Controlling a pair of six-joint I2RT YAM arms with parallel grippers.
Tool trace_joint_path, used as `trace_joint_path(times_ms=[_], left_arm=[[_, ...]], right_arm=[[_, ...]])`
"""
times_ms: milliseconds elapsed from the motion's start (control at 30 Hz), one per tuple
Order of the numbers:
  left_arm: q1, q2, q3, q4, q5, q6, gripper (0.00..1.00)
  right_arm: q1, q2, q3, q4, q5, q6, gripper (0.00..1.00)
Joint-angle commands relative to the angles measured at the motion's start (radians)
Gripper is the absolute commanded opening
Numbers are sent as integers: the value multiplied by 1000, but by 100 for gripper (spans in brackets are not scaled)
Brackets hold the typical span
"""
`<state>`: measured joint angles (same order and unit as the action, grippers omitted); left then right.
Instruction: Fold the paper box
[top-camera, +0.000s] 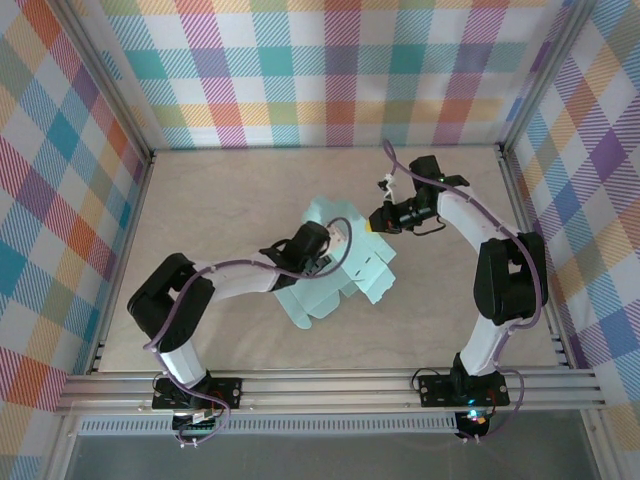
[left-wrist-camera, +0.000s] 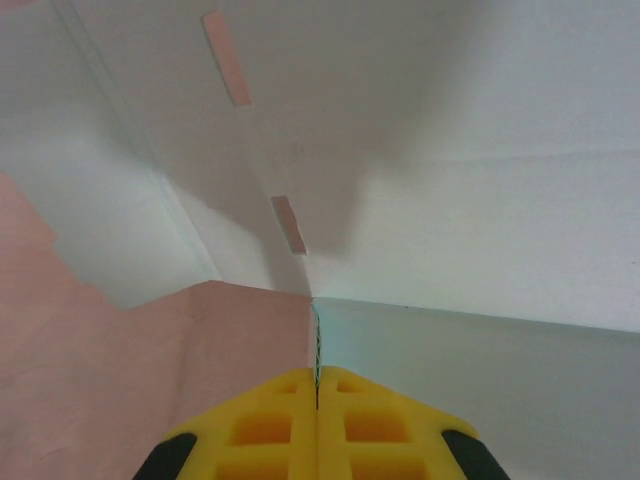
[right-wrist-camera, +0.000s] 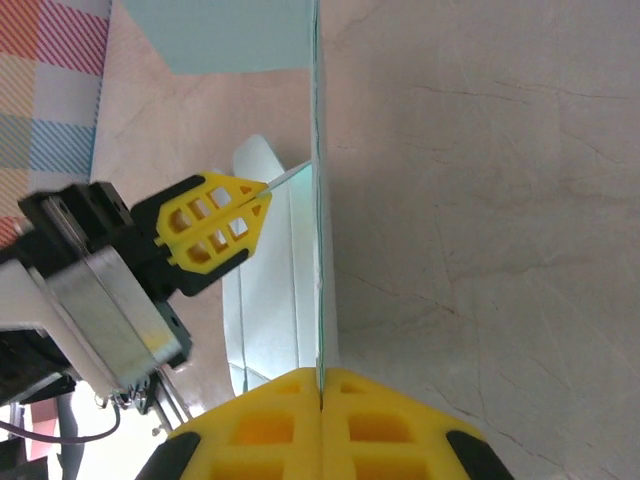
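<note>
paper box (top-camera: 350, 282) pinched, left claw (left-wrist-camera: 317, 378), right claw (right-wrist-camera: 320, 375)

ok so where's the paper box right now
In the top view the paper box lies mid-table, with the left pincer and right pincer each shut on an edge of it towards its far side.

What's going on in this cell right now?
Two arms are folding a pale blue paper box that lies in the middle of the table. The left gripper is shut on a thin edge of the card. The right gripper is shut on another edge, close by and facing the left one. Most of the card lies spread out with its flaps open, so it is not yet a closed box.
</note>
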<state>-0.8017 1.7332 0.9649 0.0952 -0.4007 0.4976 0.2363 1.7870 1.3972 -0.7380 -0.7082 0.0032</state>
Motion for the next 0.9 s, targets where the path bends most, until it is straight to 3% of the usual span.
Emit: trace_joint_path(times_ms=[0, 267, 467, 733, 867], left_arm=[[-78, 59, 5, 147, -219, 58, 0], [-152, 154, 8, 272, -355, 138, 0], [-143, 151, -11, 324, -338, 132, 2], [-56, -47, -72, 230, 13, -72, 44], [1, -139, -101, 245, 167, -207, 59]], right_arm=[[-5, 8, 29, 62, -66, 28, 0], [-15, 15, 23, 75, -75, 44, 0], [-19, 10, 20, 74, -62, 41, 0], [-17, 4, 23, 33, 67, 8, 0], [-10, -13, 12, 37, 137, -13, 0]])
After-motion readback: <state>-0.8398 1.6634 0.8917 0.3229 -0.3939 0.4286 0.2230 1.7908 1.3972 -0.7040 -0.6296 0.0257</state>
